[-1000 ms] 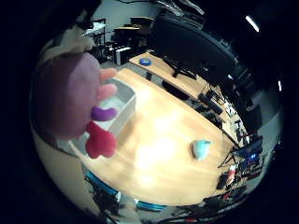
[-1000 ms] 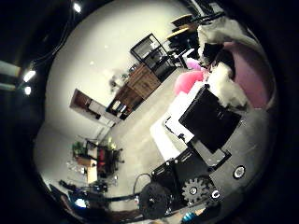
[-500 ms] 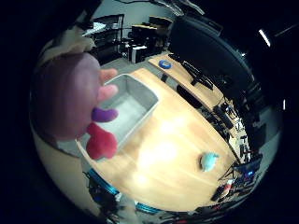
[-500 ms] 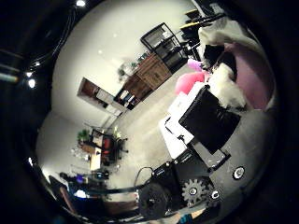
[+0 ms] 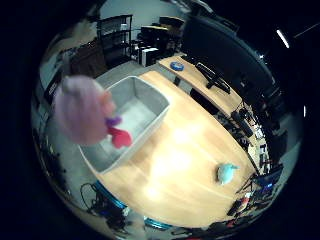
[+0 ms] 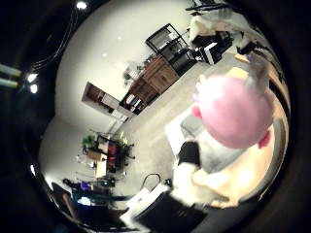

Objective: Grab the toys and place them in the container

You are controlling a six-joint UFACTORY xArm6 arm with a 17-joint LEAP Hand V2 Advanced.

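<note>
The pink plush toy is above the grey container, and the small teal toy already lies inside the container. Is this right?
Not quite. The small teal toy lies on the wooden table, apart from the grey container, as the little finger side view shows. The pink plush toy is indeed above the container.

White and black fingers of the hand (image 6: 187,167) jut out, uncurled
</note>
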